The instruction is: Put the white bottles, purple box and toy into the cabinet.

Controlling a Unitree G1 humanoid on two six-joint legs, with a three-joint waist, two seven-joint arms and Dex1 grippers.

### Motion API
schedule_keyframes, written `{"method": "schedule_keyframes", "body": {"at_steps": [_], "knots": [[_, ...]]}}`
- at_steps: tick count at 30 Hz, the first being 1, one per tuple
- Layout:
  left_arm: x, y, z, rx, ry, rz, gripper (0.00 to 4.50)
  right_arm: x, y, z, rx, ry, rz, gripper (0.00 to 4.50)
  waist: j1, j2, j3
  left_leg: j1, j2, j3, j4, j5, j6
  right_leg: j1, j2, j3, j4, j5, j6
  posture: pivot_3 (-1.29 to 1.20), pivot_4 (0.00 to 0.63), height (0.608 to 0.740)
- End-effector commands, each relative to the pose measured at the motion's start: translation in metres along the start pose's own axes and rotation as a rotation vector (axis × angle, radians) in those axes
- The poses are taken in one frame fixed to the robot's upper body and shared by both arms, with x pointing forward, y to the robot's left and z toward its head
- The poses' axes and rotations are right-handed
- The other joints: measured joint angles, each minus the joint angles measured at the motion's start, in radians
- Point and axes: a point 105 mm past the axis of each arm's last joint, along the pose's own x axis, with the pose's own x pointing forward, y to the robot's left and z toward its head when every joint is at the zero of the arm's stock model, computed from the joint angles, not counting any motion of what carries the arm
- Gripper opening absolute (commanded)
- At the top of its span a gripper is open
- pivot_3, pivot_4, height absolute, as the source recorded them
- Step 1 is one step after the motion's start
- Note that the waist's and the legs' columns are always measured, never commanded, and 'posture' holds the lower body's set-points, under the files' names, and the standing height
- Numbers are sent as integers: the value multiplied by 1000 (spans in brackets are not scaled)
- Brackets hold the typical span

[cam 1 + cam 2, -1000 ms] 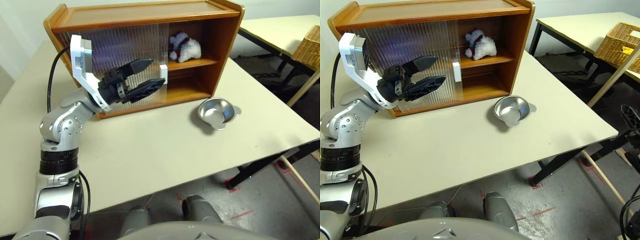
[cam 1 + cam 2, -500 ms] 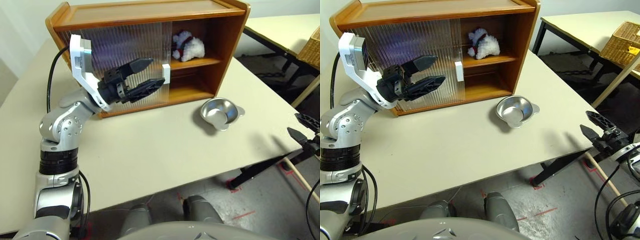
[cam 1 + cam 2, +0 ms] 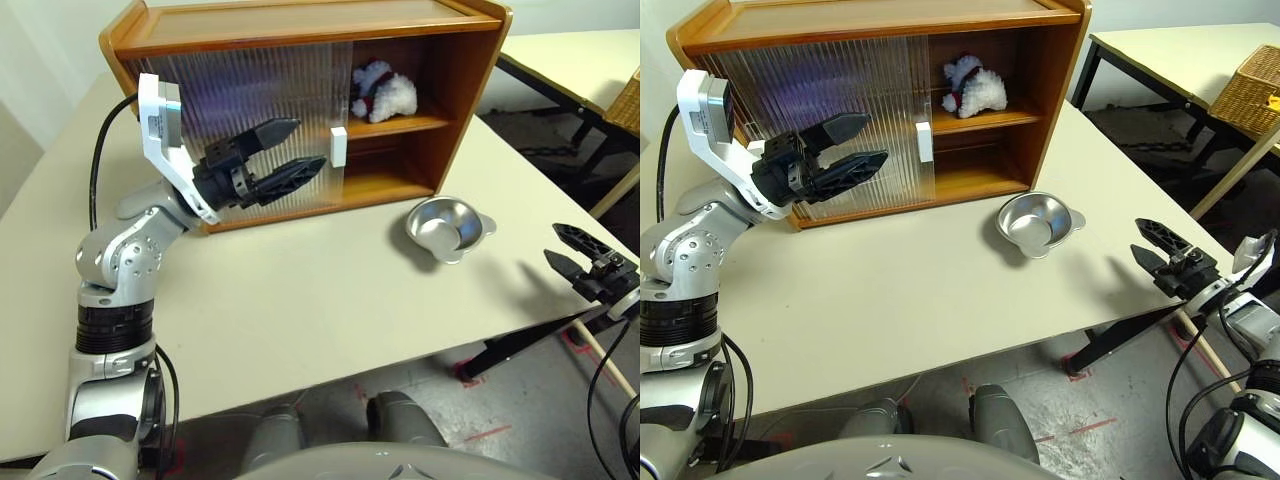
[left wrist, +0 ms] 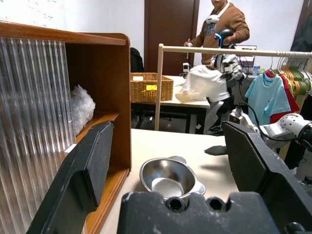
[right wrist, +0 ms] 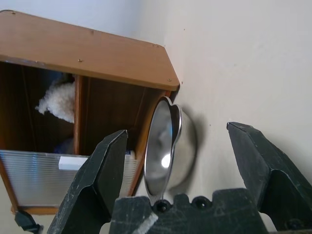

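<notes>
The wooden cabinet (image 3: 300,25) stands at the back of the table. Its ribbed sliding door (image 3: 250,110) with a white handle (image 3: 338,146) covers the left half. The fluffy white toy (image 3: 383,95) with a red band lies on the upper shelf in the uncovered right half. My left gripper (image 3: 311,143) hovers open and empty in front of the door, just left of the handle. My right gripper (image 3: 1136,237) is open and empty at the table's right edge, pointing toward the bowl. The white bottles and purple box are hidden; a purplish tint shows through the door.
A shiny steel bowl (image 3: 447,228) sits on the table to the right of the cabinet, between it and my right gripper. A second table with a wicker basket (image 3: 1250,95) stands at the far right. A person (image 4: 222,24) and a clothes rack are in the background.
My right gripper has come into view at the table's right edge and moved left toward the bowl. The left gripper has stayed in place. The camera has shifted slightly.
</notes>
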Motion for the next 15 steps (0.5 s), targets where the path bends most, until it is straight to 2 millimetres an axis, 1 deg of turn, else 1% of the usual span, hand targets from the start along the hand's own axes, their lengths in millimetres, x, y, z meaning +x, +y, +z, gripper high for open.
{"method": "schedule_keyframes", "body": {"at_steps": [1, 6, 11, 15], "knots": [[0, -5, 3, 10, -2, -1, 4500, 5, 4, -6, 16, 14, 1, 4447, 2, 0, 0, 0, 0, 0, 0, 0, 0, 0, 0, 0, 0, 0, 0, 36, 10, 740], [-3, -7, 2, 4, 1, 11, 4500, 7, 6, -14, 22, 47, -5, 4447, 16, 1, 2, 0, 0, 0, 0, 0, 2, -1, 0, 0, 0, -1, 0, 52, 23, 740], [-5, -8, 2, 1, 3, 19, 4500, 19, 12, -15, 44, 34, 12, 4447, 24, 0, 4, 0, 1, -1, 0, 0, 1, -1, 0, -1, 0, -1, 0, 63, 25, 740], [-6, -9, 3, 4, 4, 24, 4500, 26, 11, -18, 53, 31, 5, 4447, 33, 0, 4, 0, 0, -1, 0, 0, 2, -1, 0, -1, -1, -1, 0, 73, 23, 740]]}}
